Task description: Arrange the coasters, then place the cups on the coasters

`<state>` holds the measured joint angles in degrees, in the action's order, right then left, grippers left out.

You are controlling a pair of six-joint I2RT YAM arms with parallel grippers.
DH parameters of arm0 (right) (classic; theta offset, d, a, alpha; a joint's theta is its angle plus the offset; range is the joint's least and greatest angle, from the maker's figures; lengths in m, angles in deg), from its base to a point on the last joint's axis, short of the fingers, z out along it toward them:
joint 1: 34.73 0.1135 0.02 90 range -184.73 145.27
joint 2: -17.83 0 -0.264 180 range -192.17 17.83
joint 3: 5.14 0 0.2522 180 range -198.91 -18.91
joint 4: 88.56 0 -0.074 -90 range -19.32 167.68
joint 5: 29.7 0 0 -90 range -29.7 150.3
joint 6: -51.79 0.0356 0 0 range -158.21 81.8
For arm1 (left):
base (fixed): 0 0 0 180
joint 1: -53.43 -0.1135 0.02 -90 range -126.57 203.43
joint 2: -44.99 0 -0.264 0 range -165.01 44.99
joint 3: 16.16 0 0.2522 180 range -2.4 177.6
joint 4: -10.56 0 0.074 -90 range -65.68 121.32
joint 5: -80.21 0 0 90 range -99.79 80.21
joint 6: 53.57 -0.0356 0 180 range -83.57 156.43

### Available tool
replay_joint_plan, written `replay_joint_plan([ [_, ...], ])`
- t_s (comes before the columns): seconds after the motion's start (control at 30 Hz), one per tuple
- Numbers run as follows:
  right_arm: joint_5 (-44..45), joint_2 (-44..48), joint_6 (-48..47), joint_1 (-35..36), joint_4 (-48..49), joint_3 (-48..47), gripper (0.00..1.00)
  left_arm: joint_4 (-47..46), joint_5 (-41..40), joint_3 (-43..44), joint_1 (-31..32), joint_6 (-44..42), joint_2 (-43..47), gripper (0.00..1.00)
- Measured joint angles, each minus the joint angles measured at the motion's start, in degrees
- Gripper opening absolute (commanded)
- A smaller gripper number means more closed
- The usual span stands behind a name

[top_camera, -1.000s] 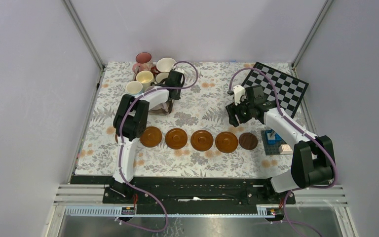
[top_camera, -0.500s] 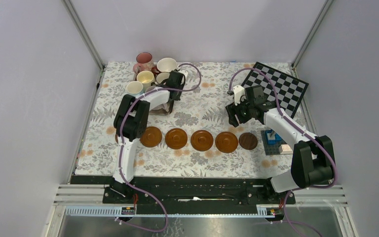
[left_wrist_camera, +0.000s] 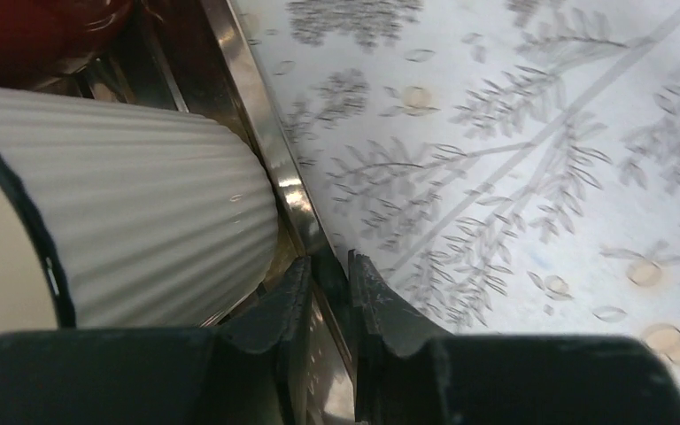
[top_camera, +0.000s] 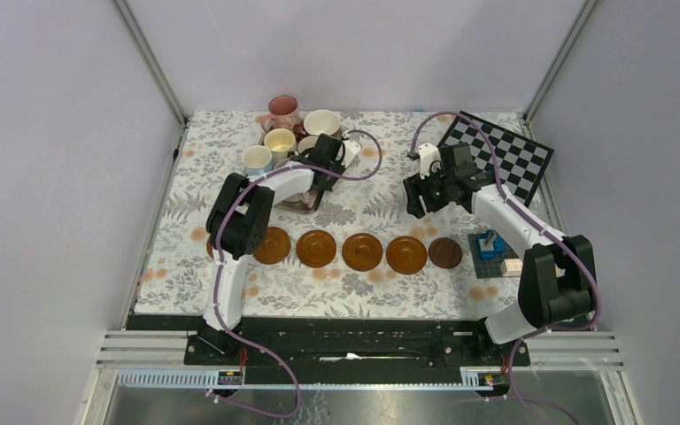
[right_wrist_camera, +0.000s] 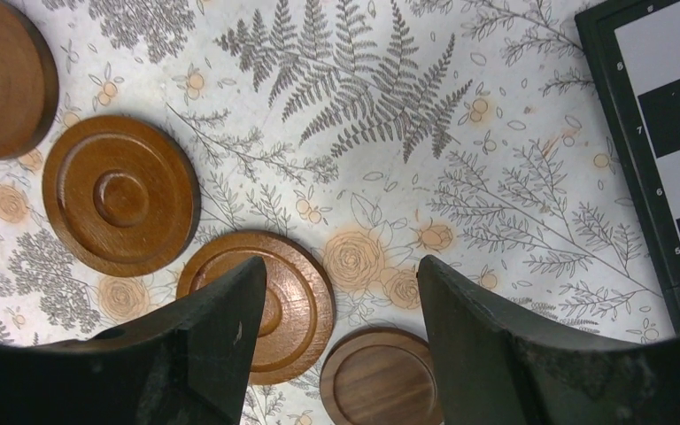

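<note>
Several brown coasters (top_camera: pixel 362 251) lie in a row across the middle of the table, the darker one (top_camera: pixel 445 253) at its right end. The cups stand on a silver tray (top_camera: pixel 305 204) at the back: pink (top_camera: pixel 282 110), white (top_camera: pixel 321 122), cream (top_camera: pixel 280 142) and light blue (top_camera: pixel 256 158). My left gripper (left_wrist_camera: pixel 329 270) is shut on the tray rim (left_wrist_camera: pixel 257 115), beside a white ribbed cup (left_wrist_camera: pixel 142 212) and a dark red cup (left_wrist_camera: pixel 35 35). My right gripper (right_wrist_camera: pixel 341 266) hangs open and holds nothing, above a brown coaster (right_wrist_camera: pixel 297 301) and the darker coaster (right_wrist_camera: pixel 381 381).
A chessboard (top_camera: pixel 496 159) lies at the back right, its corner in the right wrist view (right_wrist_camera: pixel 664 133). Blue toy bricks (top_camera: pixel 491 246) sit right of the coaster row. The floral cloth (top_camera: pixel 372 190) covers the table between the arms.
The left gripper has closed on the tray rim and dragged the tray with its cups to the right. The right gripper has drifted slightly toward the back.
</note>
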<state>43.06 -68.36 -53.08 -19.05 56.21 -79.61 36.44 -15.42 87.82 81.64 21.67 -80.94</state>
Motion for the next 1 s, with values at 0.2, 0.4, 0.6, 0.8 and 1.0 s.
replay_joint_plan([
  [0.2,-0.5,-1.7,2.2,0.0,0.3,-2.6,0.71,4.6,4.2,0.0,2.3,-7.8,1.2,0.0],
  [0.4,-0.6,-6.1,5.4,-0.1,0.5,-5.7,0.71,7.8,6.7,-2.1,3.9,-18.2,3.3,0.0],
  [0.6,-1.5,-10.2,8.8,-0.1,1.8,-8.9,0.72,9.2,8.5,-4.6,4.4,-28.0,5.4,0.0],
  [0.8,-1.8,-14.3,11.2,-0.1,3.0,-13.1,0.73,8.3,10.7,-7.4,3.7,-36.7,7.1,0.0],
  [1.0,-1.7,-19.1,12.9,-0.1,4.2,-18.9,0.73,9.0,12.5,-8.8,3.4,-38.7,8.4,0.19],
])
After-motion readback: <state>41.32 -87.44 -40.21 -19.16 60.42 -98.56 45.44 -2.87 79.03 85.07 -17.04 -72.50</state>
